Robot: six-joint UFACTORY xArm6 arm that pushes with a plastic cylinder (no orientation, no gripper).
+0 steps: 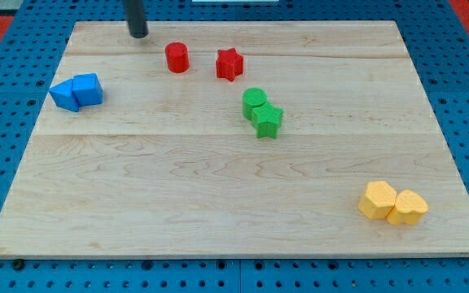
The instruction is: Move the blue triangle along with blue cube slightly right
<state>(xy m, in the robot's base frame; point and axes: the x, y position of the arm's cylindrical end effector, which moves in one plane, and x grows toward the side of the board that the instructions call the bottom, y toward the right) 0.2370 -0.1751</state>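
Note:
The blue triangle [63,94] and the blue cube [89,89] lie touching each other near the wooden board's left edge, the triangle on the left. My tip [138,34] stands near the view's top, above and to the right of the blue pair, well apart from them. It is left of the red cylinder [177,58].
A red star [229,64] lies right of the red cylinder. A green cylinder [254,102] and a green star [267,120] touch near the middle. Two yellow blocks [378,199] [407,207] sit at the bottom right. The board [218,203] rests on a blue pegboard.

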